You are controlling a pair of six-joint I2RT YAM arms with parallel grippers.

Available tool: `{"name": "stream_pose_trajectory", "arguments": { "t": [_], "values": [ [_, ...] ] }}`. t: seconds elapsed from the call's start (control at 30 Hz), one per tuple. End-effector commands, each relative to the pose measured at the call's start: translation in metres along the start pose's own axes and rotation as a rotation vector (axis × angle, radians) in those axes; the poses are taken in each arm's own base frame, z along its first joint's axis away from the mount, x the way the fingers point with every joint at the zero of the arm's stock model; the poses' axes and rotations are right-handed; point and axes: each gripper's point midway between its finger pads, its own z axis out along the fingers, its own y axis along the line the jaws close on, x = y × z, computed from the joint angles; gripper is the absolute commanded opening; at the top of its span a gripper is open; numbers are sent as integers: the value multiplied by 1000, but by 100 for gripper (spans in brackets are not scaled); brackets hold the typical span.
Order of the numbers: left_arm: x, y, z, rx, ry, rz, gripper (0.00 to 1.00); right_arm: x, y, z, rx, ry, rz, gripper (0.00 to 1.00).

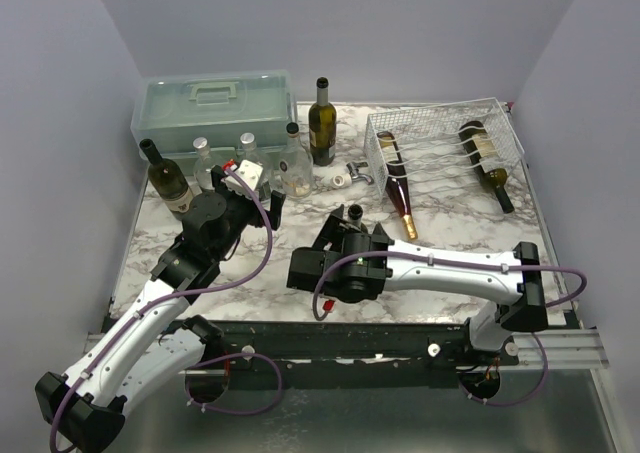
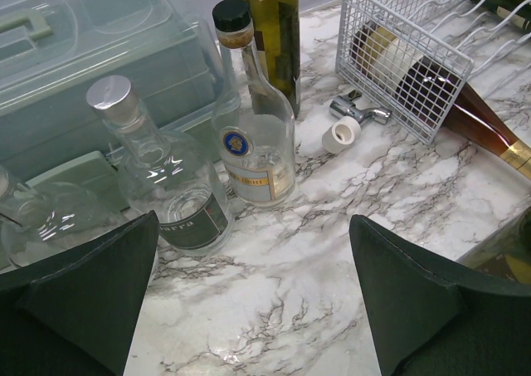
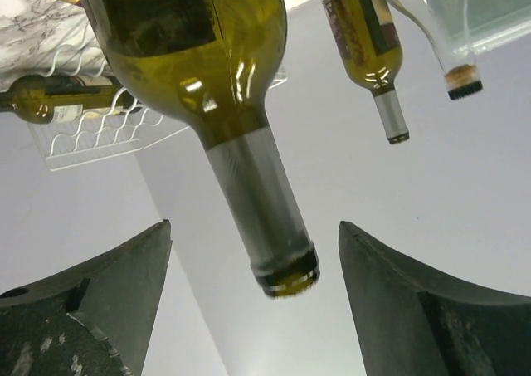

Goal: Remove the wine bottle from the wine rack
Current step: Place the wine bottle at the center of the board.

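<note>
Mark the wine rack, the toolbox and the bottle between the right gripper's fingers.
wine rack (image 2: 361, 19): left wrist view, mesh end wall.
toolbox (image 1: 213, 93): top view, lid handle.
bottle (image 3: 257, 193): right wrist view, neck.

Possibly "erra" on the grey label (image 2: 200, 224) of the silver-capped clear bottle (image 2: 158, 164)

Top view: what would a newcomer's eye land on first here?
A green bottle stands upright mid-table, its neck between the open fingers of the right gripper, with a gap on both sides. In the rack at the far right two bottles lie: a reddish one poking out of the near side and a dark one.
</note>
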Motion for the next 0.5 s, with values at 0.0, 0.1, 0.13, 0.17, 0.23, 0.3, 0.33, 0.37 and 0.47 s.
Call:
{"name": "stream_pose_trajectory", "arguments": {
  "t": [0.0, 0.1, 0.13, 0.17, 0.23, 0.3, 0.33, 0.37, 0.47],
  "values": [
    [-9, -1, -1, 18, -22, 7, 99, 19, -3, -26, 81, 27, 65, 83],
    [-9, -1, -1, 15, -21, 9, 99, 25, -2, -31, 98, 33, 98, 83],
    [-9, 0, -1, 12, -22, 10, 99, 29, -1, -32, 104, 37, 108, 83],
    [-9, 0, -2, 9, -23, 12, 99, 32, 0, -34, 110, 37, 122, 83],
    [-9, 2, -2, 2, -22, 15, 99, 37, 2, -37, 121, 40, 149, 83],
    [-9, 2, -2, 1, -23, 16, 99, 42, 4, -40, 130, 37, 181, 83],
    [-9, 2, -2, 2, -22, 16, 99, 44, 5, -41, 136, 36, 200, 83],
    [-9, 2, -2, 3, -22, 17, 99, 47, 7, -43, 143, 32, 222, 83],
    [-8, 1, -1, 9, -19, 21, 99, 53, 10, -47, 159, 19, 293, 83]
  ]
}}
